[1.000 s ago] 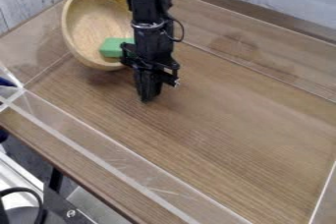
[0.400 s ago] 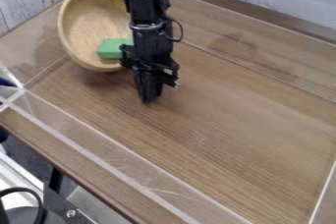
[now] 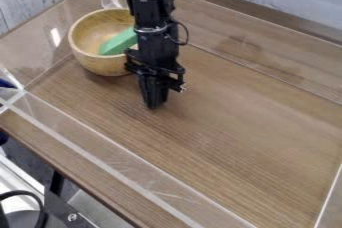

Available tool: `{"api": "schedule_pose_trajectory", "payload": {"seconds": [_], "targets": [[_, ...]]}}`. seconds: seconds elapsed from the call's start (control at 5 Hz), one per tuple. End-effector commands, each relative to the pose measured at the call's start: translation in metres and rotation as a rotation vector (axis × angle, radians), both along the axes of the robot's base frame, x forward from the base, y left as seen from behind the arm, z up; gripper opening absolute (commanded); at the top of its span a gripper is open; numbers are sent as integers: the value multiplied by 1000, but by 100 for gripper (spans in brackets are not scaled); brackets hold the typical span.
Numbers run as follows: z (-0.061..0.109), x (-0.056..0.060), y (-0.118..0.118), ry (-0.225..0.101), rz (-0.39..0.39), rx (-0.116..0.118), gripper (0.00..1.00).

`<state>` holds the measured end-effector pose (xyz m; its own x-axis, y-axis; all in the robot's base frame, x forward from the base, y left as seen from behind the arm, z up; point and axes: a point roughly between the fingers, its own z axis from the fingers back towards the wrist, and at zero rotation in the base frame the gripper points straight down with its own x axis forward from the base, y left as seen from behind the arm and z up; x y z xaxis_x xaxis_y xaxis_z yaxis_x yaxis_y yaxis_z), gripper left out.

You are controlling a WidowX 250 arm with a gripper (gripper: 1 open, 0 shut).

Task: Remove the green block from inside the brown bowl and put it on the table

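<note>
Green block (image 3: 118,40) lies inside the brown bowl (image 3: 88,56), leaning against the wall nearest the arm. It sits up and behind the fingers, close by. It looks hard and light, with smooth square edges, so it may slip. A good place to grab seems to be across its thin middle, since it is long. The gripper (image 3: 156,100) points down with its tips low over the table (image 3: 241,142), just beside the bowl's outer wall. Its fingers are pressed tight together and hold nothing. The block is not yet out.
</note>
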<state>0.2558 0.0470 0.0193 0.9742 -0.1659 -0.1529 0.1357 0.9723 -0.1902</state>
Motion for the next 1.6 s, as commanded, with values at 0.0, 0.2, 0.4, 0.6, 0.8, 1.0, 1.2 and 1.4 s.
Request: {"api": "schedule_pose_trajectory", "payload": {"seconds": [0.0,0.2,0.4,0.6,0.8,1.0,1.2,1.4], "targets": [[6,5,-6,-27,-14,-4,0],[5,5,-7,-27,-16,-8,0],[5,6,-8,-27,-17,-13,0],[4,6,-9,-26,-17,-18,0],[3,7,-10,-25,-16,-22,0],[3,7,-11,-23,-15,-26,0],[2,7,-11,-22,-13,-30,0],[1,7,-10,-19,-10,-34,0]]}}
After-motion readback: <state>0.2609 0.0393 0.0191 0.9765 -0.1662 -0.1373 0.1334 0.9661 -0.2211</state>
